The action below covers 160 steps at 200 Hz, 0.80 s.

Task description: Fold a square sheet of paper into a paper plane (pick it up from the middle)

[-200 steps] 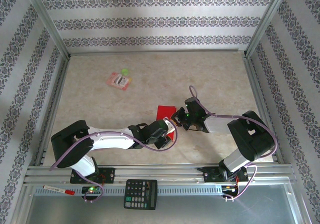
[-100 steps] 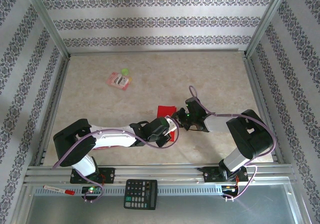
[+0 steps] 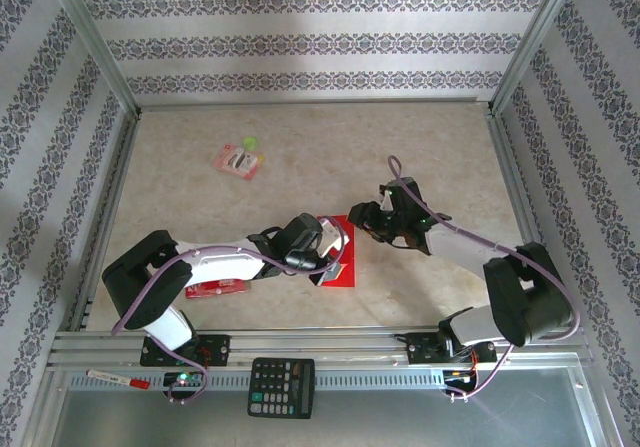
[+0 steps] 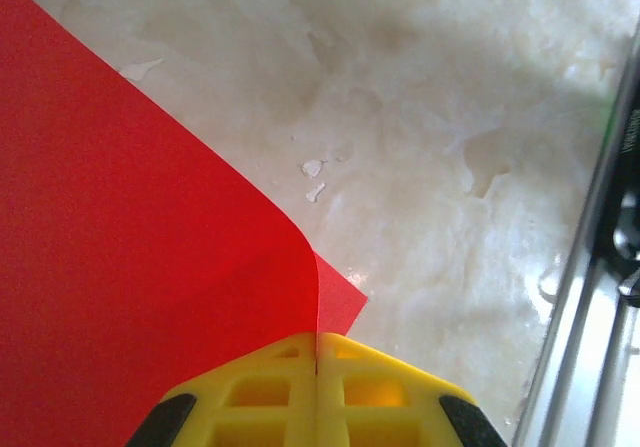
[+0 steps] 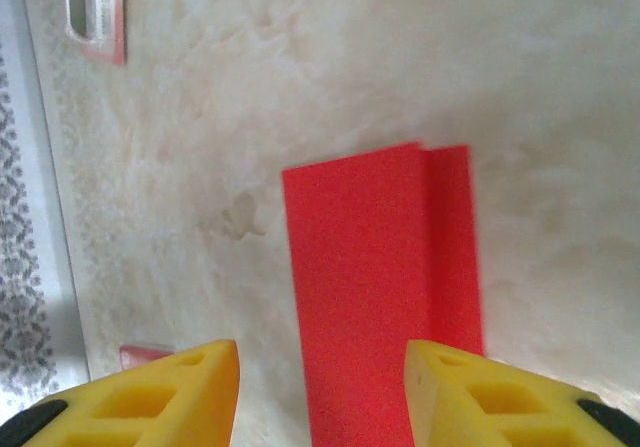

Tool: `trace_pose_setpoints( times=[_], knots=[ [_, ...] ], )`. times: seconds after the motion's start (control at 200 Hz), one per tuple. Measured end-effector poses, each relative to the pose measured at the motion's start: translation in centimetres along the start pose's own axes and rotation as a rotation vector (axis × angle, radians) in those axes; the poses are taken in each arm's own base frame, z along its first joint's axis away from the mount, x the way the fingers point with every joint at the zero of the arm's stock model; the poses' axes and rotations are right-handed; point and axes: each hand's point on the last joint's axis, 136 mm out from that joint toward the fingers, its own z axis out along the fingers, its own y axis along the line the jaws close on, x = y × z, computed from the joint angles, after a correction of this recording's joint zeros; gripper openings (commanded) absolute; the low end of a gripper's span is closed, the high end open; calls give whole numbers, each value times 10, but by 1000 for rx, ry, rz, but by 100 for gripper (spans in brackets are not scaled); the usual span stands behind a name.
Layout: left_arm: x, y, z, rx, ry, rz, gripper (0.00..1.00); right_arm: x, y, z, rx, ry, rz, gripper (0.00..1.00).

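- Mid-fold, judging by the doubled red layer.
- Pinching the square sheet of paper (image 4: 130, 267) at its curled-over edge, left gripper (image 4: 317, 355) closed tight on it.
- Lying mid-surface (image 3: 200, 207), between both arms.
- Hovering above the sheet, right gripper (image 5: 320, 367) parted, holding nothing.
- Next, probably: pressing the crease flat without dragging the sheet.

Pink packet (image 3: 238, 161) far left (white print), black calc. (image 3: 281, 387) on near rail (image 3: 400, 379), pen (image 3: 118, 378) alongside.
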Motion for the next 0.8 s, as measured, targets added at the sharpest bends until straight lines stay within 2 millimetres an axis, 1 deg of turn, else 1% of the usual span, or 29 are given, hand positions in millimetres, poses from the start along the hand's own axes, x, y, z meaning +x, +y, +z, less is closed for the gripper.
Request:
trace_pose_setpoints(
  times=[0.075,0.155,0.23,0.355,0.57,0.799],
  knots=[
    [2,0,-1,17,4,-20,0,0,8,12,-6,35,-37,41],
    [0,-2,-1,33,0,-29,0,3,11,23,-3,67,-59,39],
    [-2,-2,-1,41,-6,-36,0,8,5,30,13,92,-64,36],
    [-1,1,0,41,-5,-47,0,14,-10,39,54,126,-46,35],
    [2,8,3,49,10,-71,0,24,-33,49,107,178,-76,33],
    [-4,29,0,48,5,-130,0,24,-34,51,98,197,-136,31]
  ],
)
